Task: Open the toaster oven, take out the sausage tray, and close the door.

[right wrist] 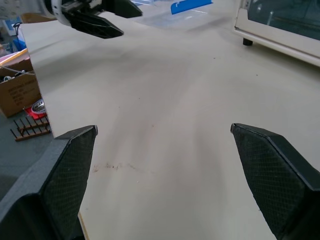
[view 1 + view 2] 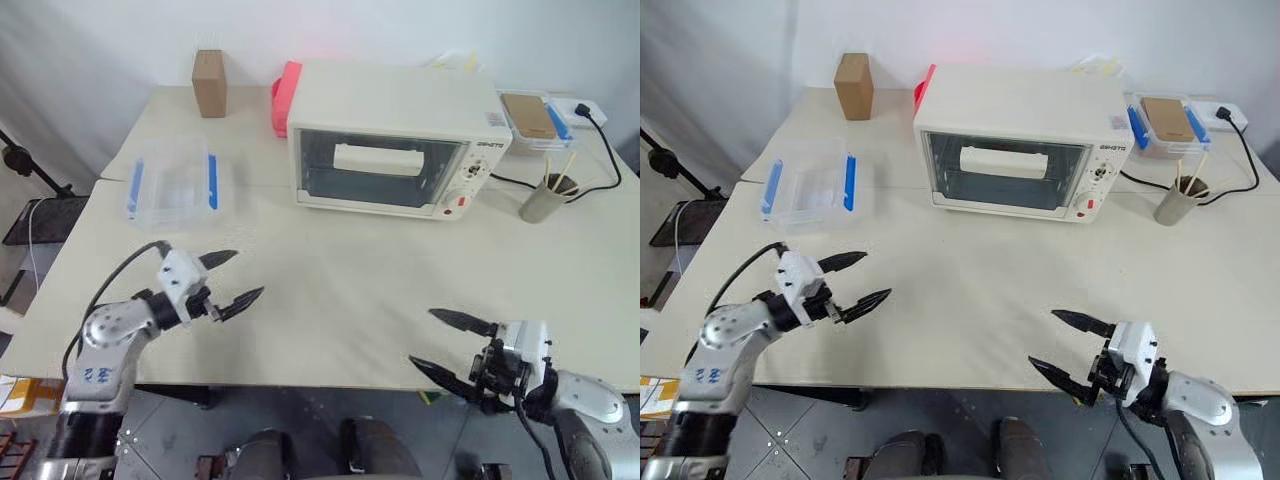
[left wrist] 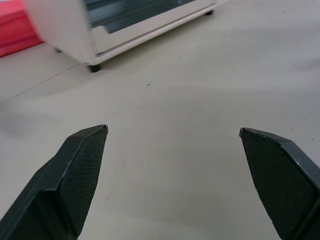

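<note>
The cream-white toaster oven (image 2: 400,120) stands at the back middle of the table, its red light (image 2: 461,201) lit on the right panel. Its glass door (image 2: 372,180) is shut, with the white bar handle (image 2: 375,158) across the upper part. I cannot make out the sausage tray behind the glass. My left gripper (image 2: 250,272) hovers open over the table's front left, well short of the oven, nothing between its fingers. My right gripper (image 2: 421,337) is open and empty at the front right edge. The left wrist view shows the oven's lower corner (image 3: 75,30) beyond the open fingers (image 3: 80,170).
A clear plastic box with blue clips (image 2: 172,185) lies left of the oven. Behind it stands a small cardboard box (image 2: 209,83), and a pink object (image 2: 285,97) leans at the oven's back left. A cup of sticks (image 2: 543,203), a lidded container (image 2: 530,118) and a power cable (image 2: 600,140) sit right.
</note>
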You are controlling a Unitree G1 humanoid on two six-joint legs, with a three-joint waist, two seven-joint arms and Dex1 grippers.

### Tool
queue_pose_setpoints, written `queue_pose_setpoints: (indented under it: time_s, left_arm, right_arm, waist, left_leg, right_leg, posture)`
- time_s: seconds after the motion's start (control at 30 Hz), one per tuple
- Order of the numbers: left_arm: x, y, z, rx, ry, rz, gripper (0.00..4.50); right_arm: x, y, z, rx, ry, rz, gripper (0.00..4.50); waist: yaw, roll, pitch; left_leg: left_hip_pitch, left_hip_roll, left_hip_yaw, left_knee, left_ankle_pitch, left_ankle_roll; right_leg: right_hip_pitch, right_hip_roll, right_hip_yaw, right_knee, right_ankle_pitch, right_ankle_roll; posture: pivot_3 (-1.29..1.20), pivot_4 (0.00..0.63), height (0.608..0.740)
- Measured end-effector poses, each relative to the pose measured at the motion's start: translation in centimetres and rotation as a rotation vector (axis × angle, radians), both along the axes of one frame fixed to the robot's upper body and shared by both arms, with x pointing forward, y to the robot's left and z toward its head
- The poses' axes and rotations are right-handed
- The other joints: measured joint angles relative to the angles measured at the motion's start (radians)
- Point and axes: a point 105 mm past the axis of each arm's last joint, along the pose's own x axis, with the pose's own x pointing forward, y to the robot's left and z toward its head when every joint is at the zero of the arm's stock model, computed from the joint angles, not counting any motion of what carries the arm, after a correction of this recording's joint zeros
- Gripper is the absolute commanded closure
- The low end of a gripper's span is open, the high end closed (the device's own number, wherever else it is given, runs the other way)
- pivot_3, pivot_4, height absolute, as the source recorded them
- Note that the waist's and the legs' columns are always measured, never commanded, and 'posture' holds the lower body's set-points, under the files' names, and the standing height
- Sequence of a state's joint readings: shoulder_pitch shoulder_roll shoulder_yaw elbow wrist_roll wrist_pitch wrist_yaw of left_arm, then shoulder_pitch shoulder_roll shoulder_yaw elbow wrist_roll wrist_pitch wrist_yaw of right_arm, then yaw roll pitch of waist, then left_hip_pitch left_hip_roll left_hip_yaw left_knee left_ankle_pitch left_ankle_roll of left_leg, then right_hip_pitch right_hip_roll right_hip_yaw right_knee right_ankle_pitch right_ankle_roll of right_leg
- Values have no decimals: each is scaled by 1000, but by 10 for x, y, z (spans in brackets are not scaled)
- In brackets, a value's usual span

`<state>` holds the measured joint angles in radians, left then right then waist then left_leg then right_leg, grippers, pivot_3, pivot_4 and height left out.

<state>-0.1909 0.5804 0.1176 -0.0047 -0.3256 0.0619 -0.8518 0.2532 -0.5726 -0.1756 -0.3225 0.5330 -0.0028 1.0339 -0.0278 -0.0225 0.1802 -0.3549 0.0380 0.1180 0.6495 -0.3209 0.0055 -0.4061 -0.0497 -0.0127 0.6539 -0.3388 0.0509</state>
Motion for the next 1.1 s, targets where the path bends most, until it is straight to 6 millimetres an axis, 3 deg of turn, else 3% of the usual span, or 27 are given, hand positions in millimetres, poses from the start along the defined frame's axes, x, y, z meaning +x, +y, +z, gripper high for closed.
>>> queue_pose_setpoints:
  time_s: [0.13, 0.27, 0.37, 0.53, 0.67, 0.83, 1.1]
  left_arm:
    - [0, -3, 1, 5, -2, -44, 9]
    - [-5, 4, 7, -52, 41, -71, 9]
    - [-13, 9, 22, -120, 70, -111, 9]
    - [-20, 5, 39, -234, 99, -124, 9]
    - [-24, 1, 44, -280, 98, -110, 9]
    - [-23, -2, 44, -342, 94, -65, 9]
    - [-20, -7, 39, -384, 102, -44, 9]
  right_arm:
    - [17, -2, 15, 47, -32, -52, 0]
    - [47, -1, 50, 157, -54, -107, 0]
    - [71, 5, 76, 202, -62, -128, 0]
    - [111, 1, 101, 236, -77, -205, 0]
    - [133, 0, 100, 244, -57, -249, 0]
    - [153, 14, 112, 252, -101, -214, 0]
    - [151, 44, 118, 260, -156, -67, 0]
  waist:
    - [-9, 0, 0]
    - [-7, 0, 0]
    - [-4, 0, 0]
    - [0, 0, 0]
    - [-2, 0, 0]
    - [-8, 0, 0]
    - [-6, 0, 0]
  left_leg:
    - [0, 1, 1, 0, 2, -4]
    - [0, 1, 0, 1, 2, -4]
    - [0, 1, 0, 1, 3, -6]
    - [-3, 1, 0, 2, 3, -5]
    - [-3, 1, 0, 2, 2, -4]
    - [-4, 1, 1, 3, 3, -5]
    - [-4, 1, 1, 3, 3, -5]
  right_leg:
    - [-1, 1, 1, 1, 0, 0]
    - [-2, 1, 1, 3, 0, 0]
    - [-3, 1, 0, 3, 0, 0]
    - [-3, 0, 0, 2, 0, 0]
    - [-4, 1, 0, 2, 0, 0]
    - [-5, 2, 0, 3, 0, 0]
    - [-5, 2, 0, 3, 0, 0]
  posture:
    - [0, 150, 740]
    - [0, 150, 740]
    - [0, 150, 740]
    - [0, 150, 740]
    - [0, 150, 740]
    - [0, 150, 740]
    - [0, 150, 740]
